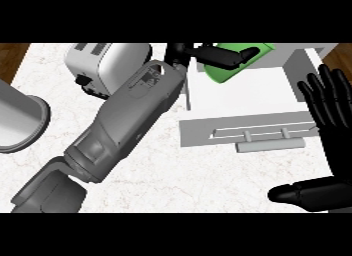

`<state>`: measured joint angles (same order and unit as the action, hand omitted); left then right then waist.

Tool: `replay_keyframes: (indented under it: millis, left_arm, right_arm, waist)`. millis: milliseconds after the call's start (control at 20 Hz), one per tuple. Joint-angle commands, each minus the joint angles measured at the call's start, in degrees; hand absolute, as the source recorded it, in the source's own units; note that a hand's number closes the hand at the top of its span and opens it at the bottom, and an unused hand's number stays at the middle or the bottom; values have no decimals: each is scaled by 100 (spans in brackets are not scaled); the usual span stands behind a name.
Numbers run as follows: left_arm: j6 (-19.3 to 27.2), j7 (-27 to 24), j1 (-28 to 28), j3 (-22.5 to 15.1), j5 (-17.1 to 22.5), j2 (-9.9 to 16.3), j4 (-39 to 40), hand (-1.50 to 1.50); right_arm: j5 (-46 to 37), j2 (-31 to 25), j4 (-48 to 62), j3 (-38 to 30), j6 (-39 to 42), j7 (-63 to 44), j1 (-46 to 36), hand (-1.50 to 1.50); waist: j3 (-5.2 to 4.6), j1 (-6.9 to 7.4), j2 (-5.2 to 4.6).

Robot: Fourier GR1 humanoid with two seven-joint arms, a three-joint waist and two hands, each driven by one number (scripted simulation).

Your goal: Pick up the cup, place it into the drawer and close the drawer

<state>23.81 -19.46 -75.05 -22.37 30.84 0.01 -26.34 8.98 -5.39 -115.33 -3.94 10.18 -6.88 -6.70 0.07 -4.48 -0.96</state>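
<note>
From my seat I see the left arm stretched diagonally across the marbled worktop (208, 180), from the lower left up toward the top middle. Its left hand (222, 56) has its black fingers curled round the green cup (234, 70), which shows as a bright green shape partly hidden behind those fingers. The cup is lifted and sits over the open drawer (242, 95), at the drawer's far end, near the top of the view; I cannot tell whether it touches the drawer's floor or hangs above it.

The drawer is pulled out toward me. Its pale interior shows between the white side walls, and its front panel lies across the middle of the view with a grey bar handle (271, 145) just below it.

My right hand (332, 145) stands at the right edge, fingers straight and spread, pointing up, thumb (308, 194) jutting left at the bottom. It holds nothing and rests beside the drawer's right end, overlapping the front panel's corner in the view.

To the left of the arm, a white toaster (105, 62) sits at the top of the worktop, partly covered by the forearm. Farther left, a large grey cylindrical pot (13, 120) lies at the left edge, well apart from the drawer. Brown wooden floor (5, 57) shows beyond the worktop's corners.
</note>
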Motion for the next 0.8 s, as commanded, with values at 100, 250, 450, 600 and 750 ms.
replay_keyframes:
  millis: [100, 250, 450, 600, 750]
  left_arm:
    - [154, 28, -169, -636, 149, -1, 413, 150]
    - [225, 209, -225, -939, 143, -1, 454, 150]
    - [259, 55, -71, -1081, 265, -1, 602, -150]
    - [310, 24, -199, -1068, 489, -1, 443, -150]
    - [224, -285, 41, -1022, 809, -1, 157, -150]
  right_arm:
    - [17, 88, 19, 125, 52, 116, -1, -150]
    - [-2, 140, 42, 180, -24, -6, -57, -150]
    - [-48, 169, 95, 277, 15, 46, -39, -150]
    - [244, 82, 78, 126, 67, -93, -378, -150]
    - [571, -6, 79, -160, 182, -10, -260, -150]
  waist:
    - [4, -147, -30]
    - [3, -114, -20]
    - [2, -209, -67]
    - [0, -228, -76]
    - [0, -212, -55]
